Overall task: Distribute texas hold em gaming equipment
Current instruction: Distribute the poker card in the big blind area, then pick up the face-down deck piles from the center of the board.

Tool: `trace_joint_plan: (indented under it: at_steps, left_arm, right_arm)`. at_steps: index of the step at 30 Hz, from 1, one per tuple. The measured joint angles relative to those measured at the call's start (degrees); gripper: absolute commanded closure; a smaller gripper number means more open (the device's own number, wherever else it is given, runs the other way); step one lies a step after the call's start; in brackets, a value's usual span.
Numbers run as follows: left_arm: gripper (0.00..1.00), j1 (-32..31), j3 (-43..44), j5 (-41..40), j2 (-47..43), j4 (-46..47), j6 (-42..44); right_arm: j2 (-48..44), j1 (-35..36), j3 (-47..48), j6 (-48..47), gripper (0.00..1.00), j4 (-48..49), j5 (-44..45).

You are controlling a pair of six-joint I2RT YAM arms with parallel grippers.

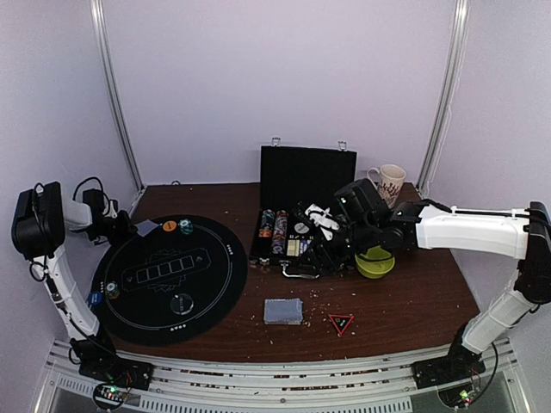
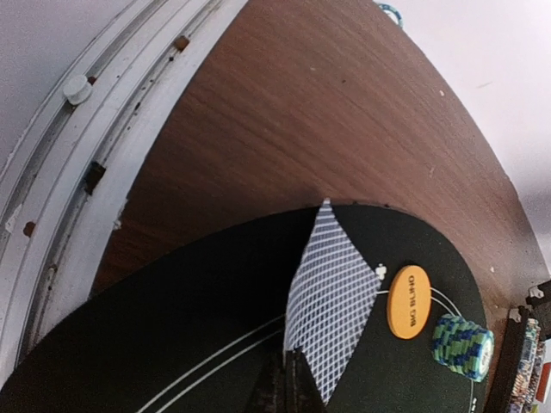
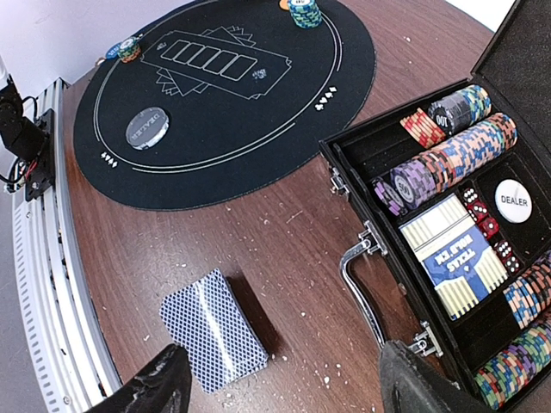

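Right claw (image 3: pixel 288 387), nearest the lens, gapes wide and holds nothing; the card deck (image 3: pixel 211 331) lies on the counter (image 3: pixel 293 232) below it, toward one finger, the open chip case (image 3: pixel 529 60) toward the other. My left claw (image 2: pixel 287 383) pinches one card (image 2: pixel 331 301) tight; I see an orange disc (image 2: pixel 408 301) just beyond it.

Soft, even overhead light casts faint shadows; both wrist views bow at the edges, slightly soft.
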Motion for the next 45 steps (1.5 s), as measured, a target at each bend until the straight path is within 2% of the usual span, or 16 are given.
trace_joint_plan:
  at_steps: [5, 6, 15, 19, 21, 26, 31, 35, 39, 45]
  left_arm:
    - [1.00, 0.0, 0.5, -1.7, 2.6, -1.4, 0.6]
    - [0.98, 0.0, 0.5, -1.8, 2.8, -1.5, 0.8]
    - [0.61, -0.2, 1.4, -4.0, 1.9, -4.0, 4.0]
    - [0.46, -0.2, 1.4, -7.7, -1.4, -7.5, 5.6]
    - [0.41, -0.1, 0.9, -9.4, -4.3, -8.9, 6.0]
    - [0.29, -1.3, -2.2, -13.4, -16.0, -10.6, 6.8]
    - [0.14, -11.1, -2.8, -17.3, -29.3, -12.5, 8.7]
    - [0.12, -23.4, -4.0, -15.0, -36.4, -12.5, 9.2]
    - [0.12, -31.6, -9.2, -11.5, -38.6, -12.7, 7.5]
    - [0.12, -35.7, -12.5, -9.6, -36.7, -15.4, 6.8]
  right_arm:
    - [0.0, 0.3, 0.0, 0.0, 0.22, -0.9, 0.5]
    - [0.0, 0.4, 0.0, 0.0, 0.22, -1.0, 0.6]
    - [0.0, 1.0, 1.2, -0.1, 0.19, -1.8, 1.4]
    - [0.0, 1.4, 1.6, -1.6, 0.12, -2.3, 3.1]
    - [0.3, 1.8, 1.7, -3.1, 0.01, -3.0, 4.4]
    - [4.6, 5.9, 2.9, -9.6, 0.00, -5.7, 7.3]
    - [10.7, 9.4, 3.0, -15.9, 0.00, -8.8, 8.5]
    - [14.7, 9.8, 4.7, -19.1, 0.00, -11.0, 8.6]
    - [18.0, 9.8, 7.1, -21.2, 0.00, -11.9, 8.5]
    - [20.9, 9.8, 8.6, -23.5, 0.00, -13.6, 8.0]
